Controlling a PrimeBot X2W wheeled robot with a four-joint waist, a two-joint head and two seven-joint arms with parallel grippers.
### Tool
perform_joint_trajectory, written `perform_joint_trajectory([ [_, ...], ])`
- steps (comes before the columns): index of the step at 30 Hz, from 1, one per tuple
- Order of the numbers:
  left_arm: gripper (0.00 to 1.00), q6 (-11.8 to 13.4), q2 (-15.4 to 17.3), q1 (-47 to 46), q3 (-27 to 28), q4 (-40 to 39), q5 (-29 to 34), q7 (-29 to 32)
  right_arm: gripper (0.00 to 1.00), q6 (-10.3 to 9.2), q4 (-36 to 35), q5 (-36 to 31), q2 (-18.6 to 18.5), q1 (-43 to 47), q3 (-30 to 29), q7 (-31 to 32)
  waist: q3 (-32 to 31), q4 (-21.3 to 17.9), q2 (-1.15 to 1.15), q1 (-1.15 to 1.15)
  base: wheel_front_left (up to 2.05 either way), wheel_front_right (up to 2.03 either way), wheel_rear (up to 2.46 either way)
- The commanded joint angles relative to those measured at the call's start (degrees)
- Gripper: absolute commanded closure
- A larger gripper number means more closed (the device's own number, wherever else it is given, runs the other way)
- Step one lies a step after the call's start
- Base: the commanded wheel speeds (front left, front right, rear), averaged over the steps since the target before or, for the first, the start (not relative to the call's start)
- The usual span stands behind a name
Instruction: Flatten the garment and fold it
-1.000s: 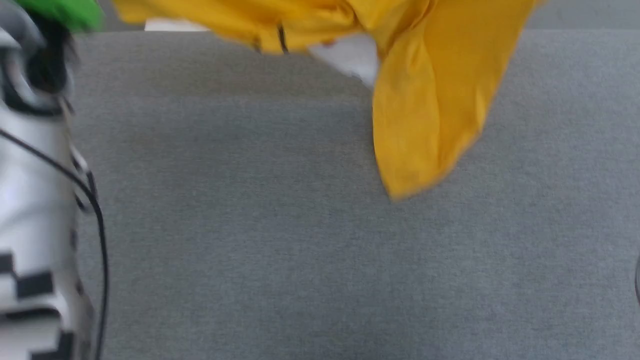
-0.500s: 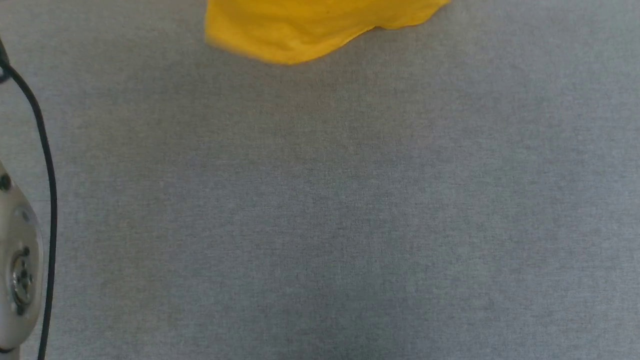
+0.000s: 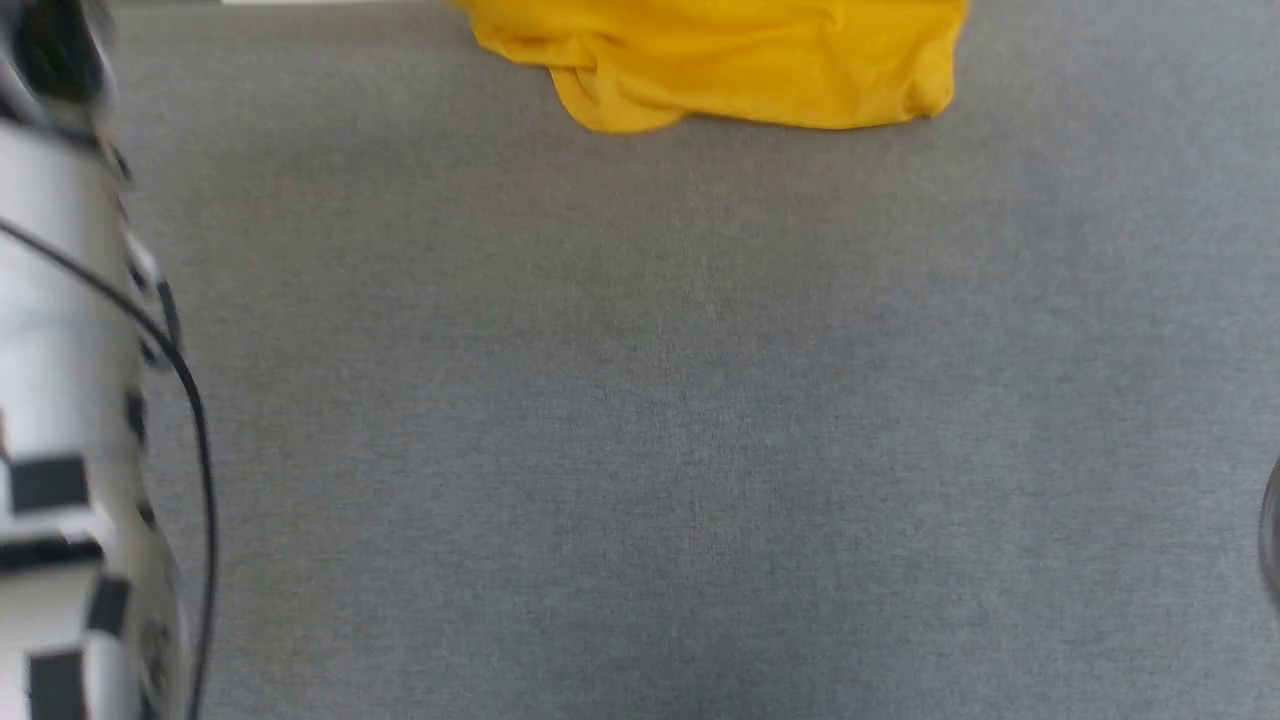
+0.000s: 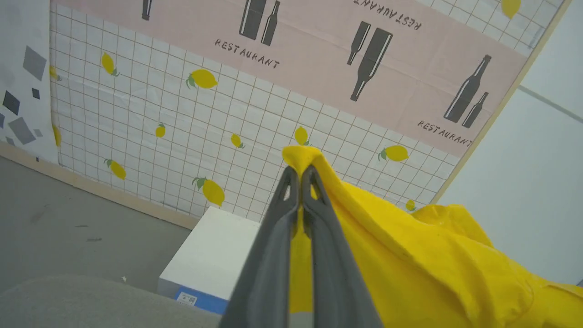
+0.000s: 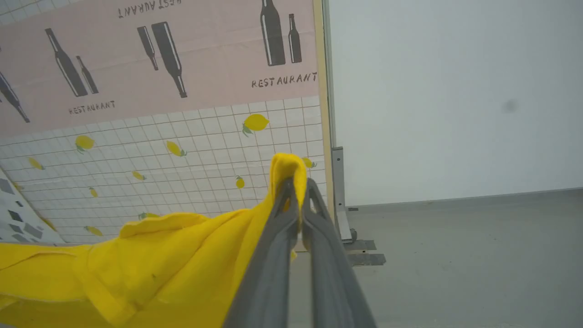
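At the far edge of the grey table (image 3: 640, 400), in the head view, the lower part of the garment (image 3: 740, 70) lies bunched in loose yellow folds and appears to rest on the surface. Its upper part runs out of that view. No print is visible from any angle.

Left end effector (image 4: 298, 175): fingers together, clamped on a pinch of yellow cloth that pokes out above the tips. The fabric falls away to one side in a slack drape. The pale left forearm (image 3: 60, 400) stands at the side of the head view.

Right end effector (image 5: 296, 187): fingers together, likewise clamped on a fold of the same cloth, with the rest sagging away below.

Assessment: the flattening step is in hand, and no fold has been started. The shirt hangs from two raised grips and slack shows between them.

Next move calls for drawing the two grips apart until the held edge is taut. The cloth should then be lowered and pulled back over the open table so it lays down smooth. Both clamps must hold throughout.
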Motion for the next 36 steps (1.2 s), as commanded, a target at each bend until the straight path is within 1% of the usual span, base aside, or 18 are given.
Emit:
perform_joint_trajectory([
  [1,1.00,-0.54,0.11,3.34,0.41,-0.49,-0.58,-0.49,1.00,-0.08,-1.36,2.69,-0.82,3.85,0.33,-0.17,-7.08,0.87,0.00,-0.01,0.00,0.00,0.00],
  [2,1.00,-1.05,0.18,7.14,0.30,-0.96,-0.84,-0.20,1.00,-0.08,-2.71,5.49,-1.19,8.13,0.47,-0.17,-9.23,0.86,0.00,-0.01,0.00,0.00,0.00],
  [4,1.00,-1.29,-0.25,14.02,1.67,-3.16,-2.68,-0.11,1.00,-0.08,-5.82,9.53,-2.15,16.29,0.77,0.79,-12.24,0.98,0.00,-0.01,0.00,0.00,0.00],
  [5,1.00,-1.09,-0.21,17.36,1.95,-4.39,-2.90,0.09,1.00,-0.08,-7.39,11.21,-2.37,20.02,0.58,1.28,-13.43,1.00,0.00,-0.01,0.00,0.00,0.00],
  [7,1.00,-0.45,-1.17,25.08,3.29,-7.92,-4.45,0.27,1.00,-0.08,-11.20,13.91,-2.72,28.93,-0.09,2.68,-16.06,1.23,0.00,-0.01,0.00,0.00,0.00],
  [9,1.00,0.91,-2.21,32.99,4.08,-12.06,-5.27,1.09,1.00,-0.08,-15.39,15.45,-2.41,37.72,-1.74,3.66,-17.81,1.34,0.00,-0.01,0.00,0.00,0.00],
  [11,1.00,2.92,-3.21,41.15,4.25,-16.17,-5.14,2.26,1.00,-0.08,-19.32,16.01,-1.29,46.06,-3.24,4.25,-19.24,1.17,0.00,-0.01,0.00,0.00,0.00],
  [14,1.00,5.80,-5.46,52.79,4.23,-22.47,-5.36,4.26,1.00,-0.08,-23.97,16.30,1.93,57.23,-6.83,5.07,-20.47,1.13,0.00,-0.01,0.00,0.00,0.00],
  [16,1.00,7.65,-6.90,59.23,4.34,-25.63,-5.54,5.23,1.00,-0.08,-26.06,15.54,3.85,63.12,-8.84,5.78,-21.06,1.05,0.00,-0.01,0.00,0.00,0.00],
  [20,1.00,10.43,-8.53,69.68,2.91,-28.85,-4.84,8.43,1.00,-0.08,-28.16,12.52,5.90,72.32,-10.35,8.76,-21.42,0.79,0.00,-0.01,0.00,0.00,0.00],
  [22,1.00,11.95,-8.14,73.03,2.07,-29.15,-3.42,9.87,1.00,-0.08,-28.92,10.36,6.29,75.53,-9.76,10.76,-21.43,0.70,0.00,-0.01,0.00,0.00,0.00],
  [24,1.00,13.20,-6.99,74.95,1.03,-28.77,-1.32,11.01,1.00,-0.08,-29.77,7.72,6.22,77.63,-8.08,12.81,-21.36,0.58,0.00,-0.01,0.00,0.00,0.00],
  [26,1.00,14.07,-5.33,75.71,-1.00,-27.76,1.70,12.41,1.00,-0.08,-30.37,3.94,4.65,78.75,-5.19,14.66,-21.13,0.42,0.00,-0.01,0.00,0.00,0.00],
  [28,1.00,14.25,-4.61,75.48,-2.48,-26.66,3.24,13.34,1.00,-0.08,-29.80,1.87,4.02,78.13,-2.62,16.95,-20.69,0.02,0.00,-0.01,0.00,0.00,0.00],
  [30,1.00,14.26,-4.80,74.56,-3.08,-25.25,3.27,14.01,1.00,-0.08,-28.21,-0.93,2.57,77.08,0.65,19.43,-20.11,-0.06,0.00,-0.01,0.00,0.00,0.00],
  [33,1.00,14.27,-5.63,73.17,-3.07,-23.65,2.75,13.29,1.00,-0.08,-23.72,-3.30,1.68,75.22,4.88,24.47,-19.49,-0.15,0.00,-0.01,0.00,0.00,0.00],
  [36,1.00,13.60,-6.46,72.02,-2.91,-23.04,2.03,11.63,1.00,-0.08,-19.65,-4.20,0.95,73.57,7.00,28.09,-18.82,0.23,0.00,-0.01,0.00,0.00,0.00],
])
